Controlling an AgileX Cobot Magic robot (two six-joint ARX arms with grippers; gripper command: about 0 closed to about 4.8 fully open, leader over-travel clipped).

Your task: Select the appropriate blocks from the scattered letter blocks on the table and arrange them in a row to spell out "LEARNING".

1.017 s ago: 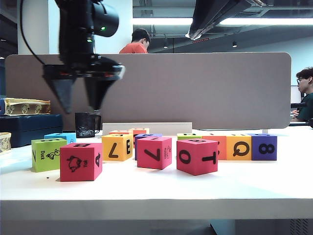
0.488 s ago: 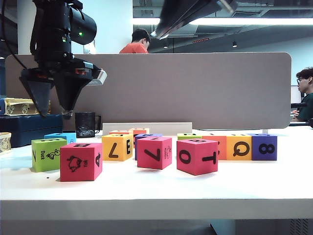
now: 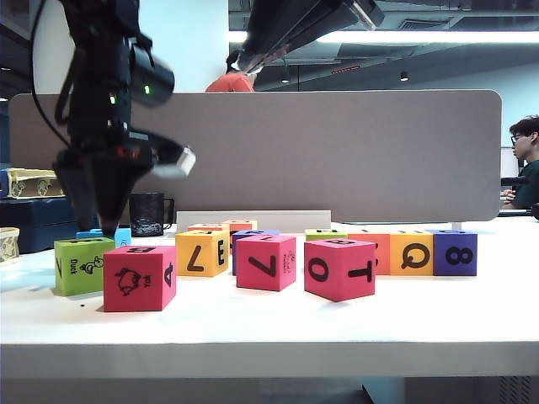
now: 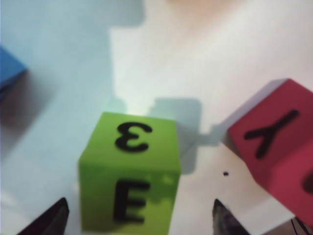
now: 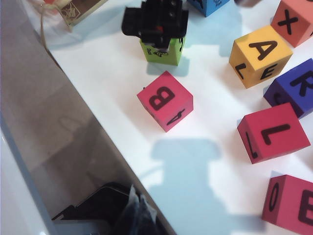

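The letter blocks lie scattered on the white table (image 3: 278,324). My left gripper (image 3: 95,220) hangs open, pointing down just above a green block (image 3: 84,266). In the left wrist view its fingertips (image 4: 53,221) stand wide on either side of that green block (image 4: 131,166), which shows a 3 on top and an E on its side; nothing is gripped. The left gripper (image 4: 139,223) also shows from the right wrist view as a black shape (image 5: 156,22). My right gripper (image 5: 138,215) is high over the table's front edge, fingers together, empty. Yellow A (image 5: 260,55), purple R (image 5: 293,88) and red L (image 5: 274,132) lie nearby.
A red B block (image 5: 165,100) sits right beside the green one. A black mug (image 3: 148,214) and stacked boxes (image 3: 46,220) stand at the back left. A grey-brown partition (image 3: 337,151) closes the far side. Orange Q (image 3: 413,252) and purple 8 (image 3: 455,252) sit at the right.
My left arm moved left and came down over the green block, with its wrist rolled. The right arm swung leftward across the top of the exterior view.
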